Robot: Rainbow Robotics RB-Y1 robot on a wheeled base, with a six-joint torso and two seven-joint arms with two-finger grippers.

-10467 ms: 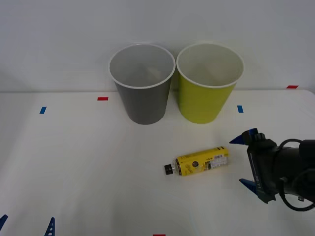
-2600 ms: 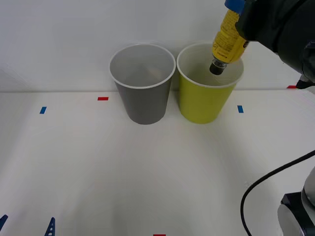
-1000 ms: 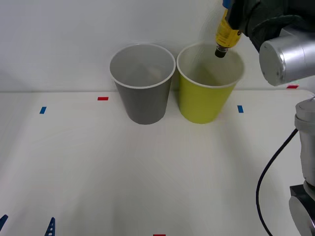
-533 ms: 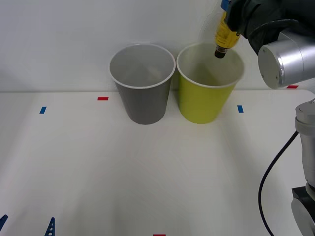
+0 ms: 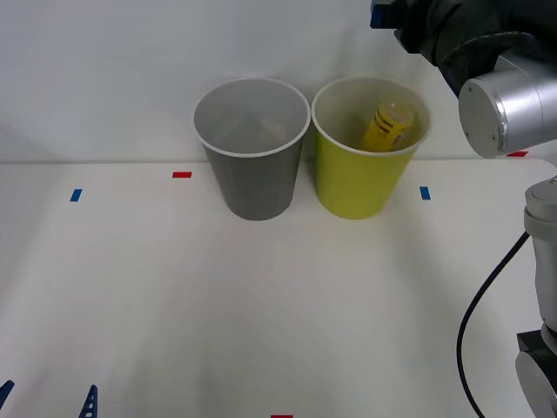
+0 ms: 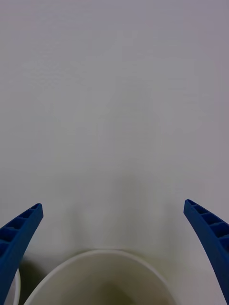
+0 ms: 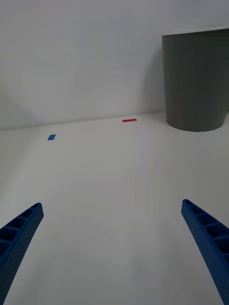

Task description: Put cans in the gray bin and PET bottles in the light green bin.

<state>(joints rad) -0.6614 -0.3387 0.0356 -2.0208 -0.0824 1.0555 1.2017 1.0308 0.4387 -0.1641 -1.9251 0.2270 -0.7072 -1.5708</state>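
Where it hung gripped, the PET bottle (image 5: 385, 128) now lies in the light green bin (image 5: 359, 187); right gripper (image 6: 114, 248) spread wide.

The bottle (image 5: 385, 127) is half hidden by the green bin's (image 5: 359, 183) wall; its cap is out of sight. The right gripper (image 5: 383, 13) is cut off by the front view's top edge. The gray bin (image 7: 195, 81) is cropped in the left wrist view.

Yellow-labelled bottle (image 5: 384, 129) inside the yellow-green, white-rimmed bin (image 5: 359, 183), dark gray white-rimmed bin (image 5: 255, 187) beside it, white table (image 5: 261, 313), red and blue tape marks, blue ribbed fingers (image 6: 210, 236).
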